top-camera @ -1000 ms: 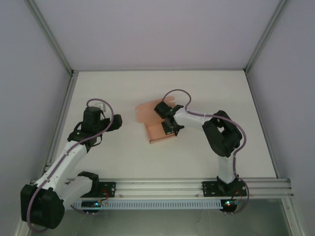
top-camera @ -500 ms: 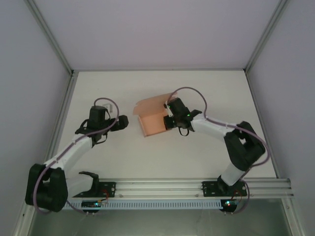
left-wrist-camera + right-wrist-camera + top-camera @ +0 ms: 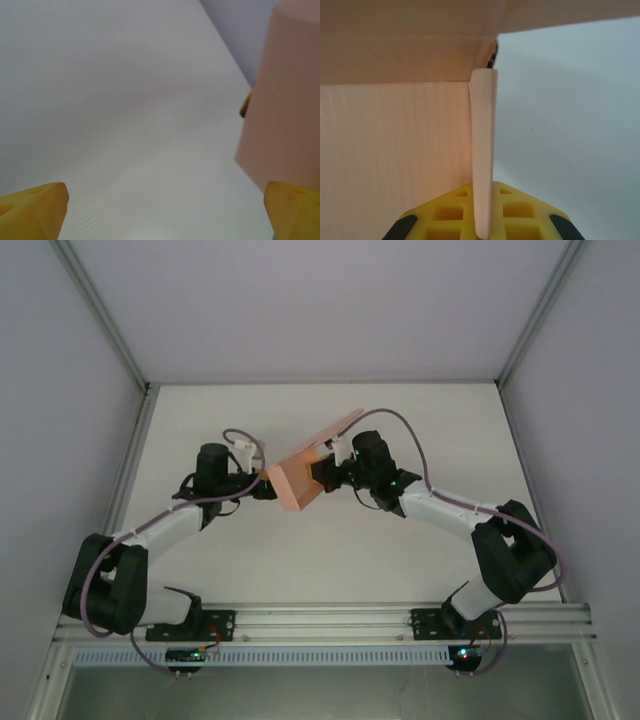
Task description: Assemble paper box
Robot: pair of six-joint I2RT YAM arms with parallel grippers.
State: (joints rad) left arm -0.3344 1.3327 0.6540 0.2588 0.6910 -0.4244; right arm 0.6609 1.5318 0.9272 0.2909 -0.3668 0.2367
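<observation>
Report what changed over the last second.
The right gripper carried the box left and turned it to a slant, with the right arm stretching out. The left gripper reached right, up to the box's left edge. Unchanged: the right gripper is shut on a box wall, and the left gripper is open, holding nothing.

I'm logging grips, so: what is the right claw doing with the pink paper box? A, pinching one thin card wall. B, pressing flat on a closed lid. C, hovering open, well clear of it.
A: the right wrist view shows a thin edge of the paper box clamped in the shut right claw.
</observation>
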